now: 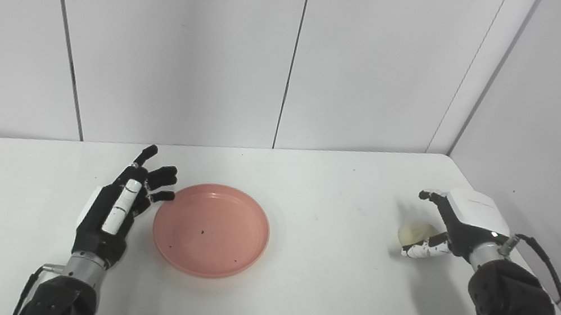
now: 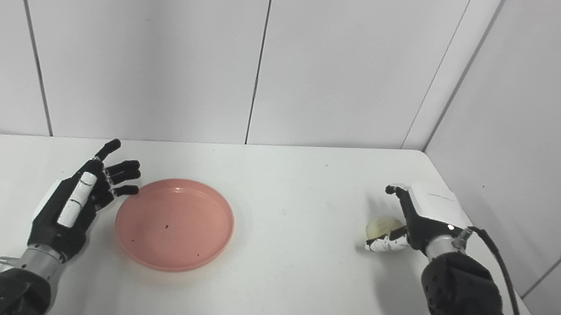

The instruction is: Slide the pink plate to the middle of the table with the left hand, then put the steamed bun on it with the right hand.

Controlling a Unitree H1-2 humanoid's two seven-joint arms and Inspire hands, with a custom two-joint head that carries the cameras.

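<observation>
The left robot hand [image 1: 115, 209] is released, fingers spread, just beside the left rim of the pink plate [image 1: 211, 230], which lies near the middle of the white surface [image 1: 313, 300]. The right robot hand [image 1: 451, 226] cups the steamed bun [image 1: 414, 232] resting on the surface; whether it grips is unclear.

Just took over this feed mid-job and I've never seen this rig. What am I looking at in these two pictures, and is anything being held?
Both pictures come from two cameras side by side on a humanoid robot's head, so they show one scene. Its arms enter from the bottom. On the white table lies an empty pink plate. The left hand is open just left of the plate, holding nothing. The right hand is cupped around a pale steamed bun that sits on the table; whether it grips it yet I cannot tell.
</observation>
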